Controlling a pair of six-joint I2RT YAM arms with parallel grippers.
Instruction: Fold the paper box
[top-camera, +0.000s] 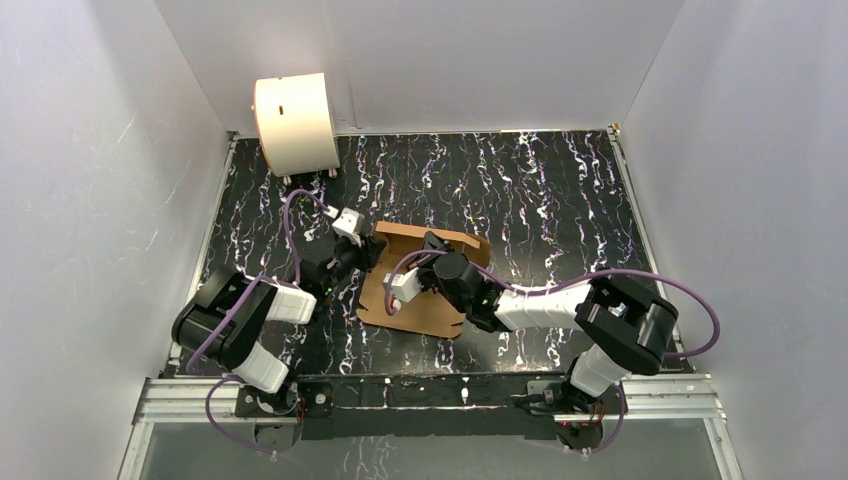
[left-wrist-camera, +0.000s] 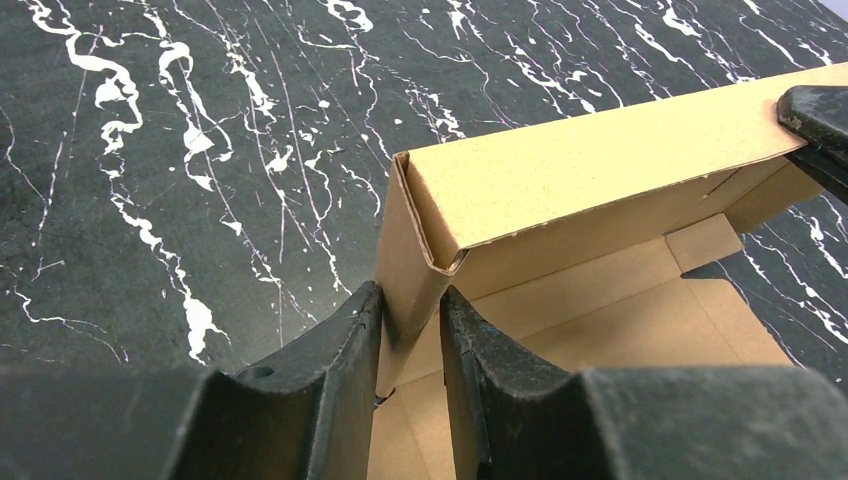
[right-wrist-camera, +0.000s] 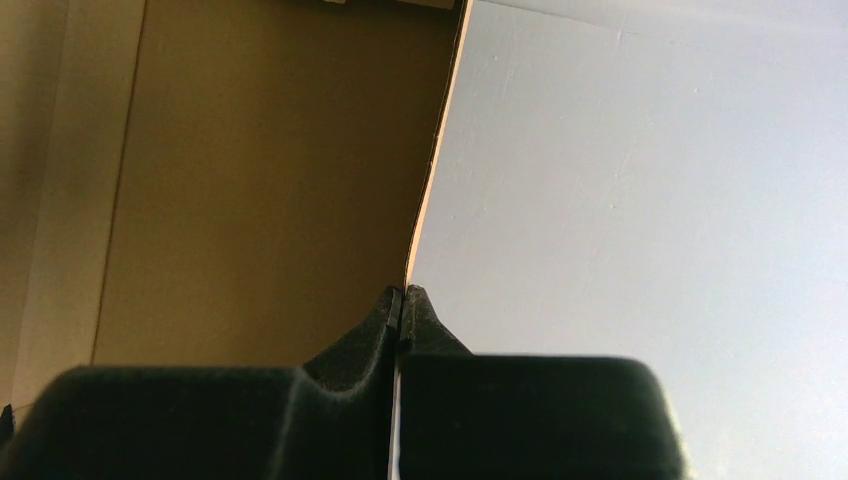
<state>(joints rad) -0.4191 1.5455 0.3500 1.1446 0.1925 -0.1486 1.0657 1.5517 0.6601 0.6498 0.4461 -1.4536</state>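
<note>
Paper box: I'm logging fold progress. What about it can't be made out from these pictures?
- Top view: the right wrist covers the middle of the paper box, hiding part of it.
- Left wrist view: the left gripper straddles a wall; contact unclear. The far corner runs off the right edge.
- Right wrist view: the right gripper pinches a cardboard edge; too close to tell which flap.

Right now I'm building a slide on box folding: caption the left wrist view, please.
Left gripper straddles a folded corner wall of the cardboard box on the black marbled table.
</note>
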